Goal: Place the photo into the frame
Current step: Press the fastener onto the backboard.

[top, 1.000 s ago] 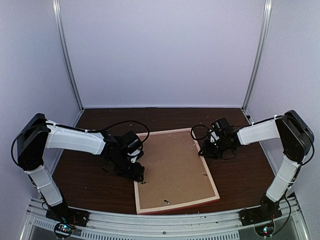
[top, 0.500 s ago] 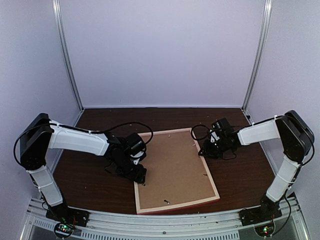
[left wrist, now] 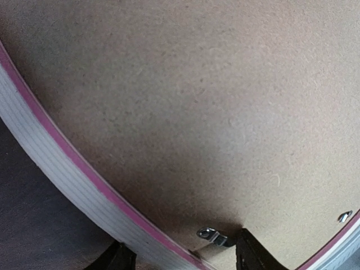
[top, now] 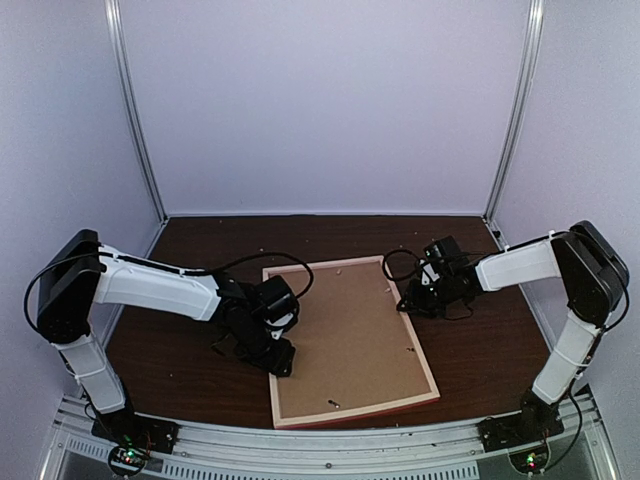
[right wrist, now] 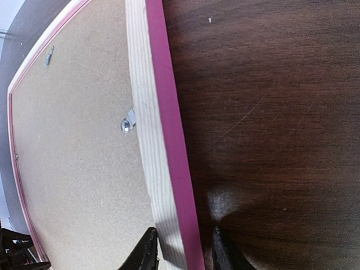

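The frame (top: 427, 366) lies back-up on the table, pale wood up and pink at its edges. A brown backing board (top: 345, 335) fills it. The photo is hidden. My left gripper (top: 278, 362) is open at the frame's left bar, near its lower corner. In the left wrist view (left wrist: 185, 256) one finger stands outside the bar (left wrist: 56, 163) and the other on the board, touching a small metal tab (left wrist: 211, 235). My right gripper (top: 412, 300) sits at the right bar's upper part. In the right wrist view (right wrist: 184, 250) its fingers stand open on either side of the bar (right wrist: 152, 112).
Several small metal tabs stand along the board's edges, one in the right wrist view (right wrist: 127, 122) and one near the bottom bar (top: 331, 403). The dark wooden table (top: 180, 350) shows round the frame. Lilac walls close in at the back and sides.
My left gripper has moved a little along the frame's left bar, toward its lower corner. The right arm and the frame have not moved.
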You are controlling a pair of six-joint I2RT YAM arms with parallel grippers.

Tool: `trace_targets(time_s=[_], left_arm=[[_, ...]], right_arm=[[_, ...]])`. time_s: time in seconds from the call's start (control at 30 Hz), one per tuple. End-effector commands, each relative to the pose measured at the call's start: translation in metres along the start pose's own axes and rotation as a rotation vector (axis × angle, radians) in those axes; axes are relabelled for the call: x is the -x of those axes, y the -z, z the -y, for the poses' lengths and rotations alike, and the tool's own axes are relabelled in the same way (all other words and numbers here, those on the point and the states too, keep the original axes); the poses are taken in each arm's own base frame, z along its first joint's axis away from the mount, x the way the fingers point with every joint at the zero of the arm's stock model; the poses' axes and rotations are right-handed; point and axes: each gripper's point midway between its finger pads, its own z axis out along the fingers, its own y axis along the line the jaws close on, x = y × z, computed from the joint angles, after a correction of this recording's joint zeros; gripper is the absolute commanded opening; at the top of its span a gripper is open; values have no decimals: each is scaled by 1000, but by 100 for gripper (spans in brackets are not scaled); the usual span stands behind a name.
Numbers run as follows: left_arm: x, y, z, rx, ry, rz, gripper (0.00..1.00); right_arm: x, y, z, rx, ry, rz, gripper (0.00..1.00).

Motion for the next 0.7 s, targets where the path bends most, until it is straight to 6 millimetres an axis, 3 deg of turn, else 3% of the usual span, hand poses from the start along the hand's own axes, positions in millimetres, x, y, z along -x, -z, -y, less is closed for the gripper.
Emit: trace_targets(time_s=[0.0,0.67], left_arm=[[-11,-6,-12,59,5,-33,60],[-15,-5,-16,31,96,-25,35]], right_arm=[[-50,-14,60,-189,-63,-150,33],[-50,-14,57,-173,-59,-152,33]])
